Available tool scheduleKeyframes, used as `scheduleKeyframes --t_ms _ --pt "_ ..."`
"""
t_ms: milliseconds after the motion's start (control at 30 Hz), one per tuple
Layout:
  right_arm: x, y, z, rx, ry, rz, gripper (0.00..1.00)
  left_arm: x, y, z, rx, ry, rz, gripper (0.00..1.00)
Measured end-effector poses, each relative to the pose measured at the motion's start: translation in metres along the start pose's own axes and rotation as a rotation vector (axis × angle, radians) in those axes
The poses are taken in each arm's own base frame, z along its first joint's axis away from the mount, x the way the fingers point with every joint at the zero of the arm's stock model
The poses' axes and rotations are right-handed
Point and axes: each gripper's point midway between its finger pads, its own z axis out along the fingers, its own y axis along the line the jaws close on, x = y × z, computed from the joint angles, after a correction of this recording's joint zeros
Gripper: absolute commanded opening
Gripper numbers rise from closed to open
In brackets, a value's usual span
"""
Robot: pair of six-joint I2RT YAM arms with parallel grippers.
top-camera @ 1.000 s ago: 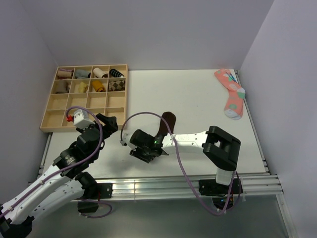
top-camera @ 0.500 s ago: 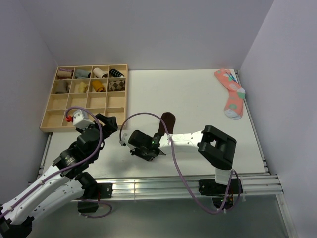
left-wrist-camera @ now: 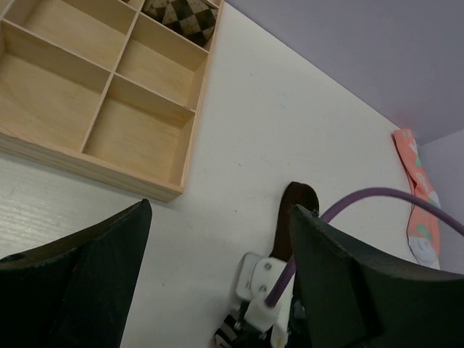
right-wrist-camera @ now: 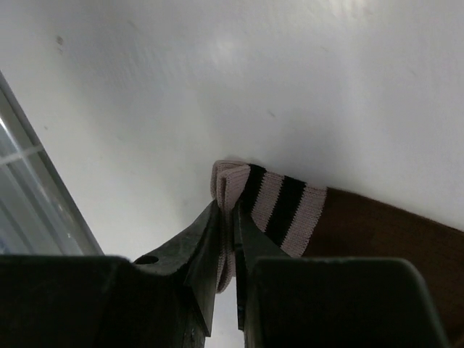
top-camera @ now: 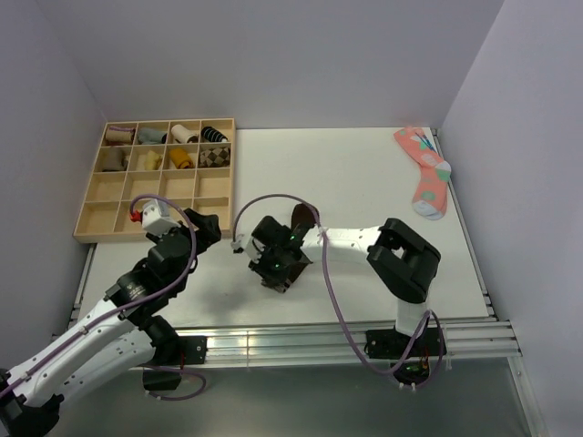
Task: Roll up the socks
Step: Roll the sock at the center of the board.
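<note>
The dark brown sock [top-camera: 307,218] lies mid-table, mostly hidden under my right wrist; only its toe end shows from above. The right wrist view shows its cuff [right-wrist-camera: 290,206] with pale stripes. My right gripper [top-camera: 276,266] is shut on the cuff's pale edge [right-wrist-camera: 228,217], which is pinched between the fingers just above the white table. My left gripper [top-camera: 202,228] is open and empty, to the left of the sock and apart from it. In the left wrist view the sock's toe end [left-wrist-camera: 293,210] shows between the open fingers [left-wrist-camera: 341,275], beyond the right gripper [left-wrist-camera: 243,330].
A wooden compartment tray [top-camera: 105,196] stands at the back left, with small sock bundles [top-camera: 182,157] in its far rows. A pink dotted sock [top-camera: 426,177] lies at the far right edge. The table's front rail [top-camera: 301,341] runs just below both grippers.
My right gripper has turned and closed on the cuff, staying nearly in place. My left gripper has edged slightly forward and right.
</note>
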Motion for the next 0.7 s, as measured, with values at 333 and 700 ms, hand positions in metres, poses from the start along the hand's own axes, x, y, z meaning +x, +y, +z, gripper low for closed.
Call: scheduleKeyframes --t_ms 333,700 --pt "0.017 -0.034 -0.030 -0.250 -0.007 0.206 0.16 0.030 -0.012 0.018 0.039 0.065 0.060 0.61" --pt "0.035 -0.011 -0.045 -0.597 0.042 0.229 0.15 0.089 -0.026 0.028 0.275 0.142 0.143 0.55"
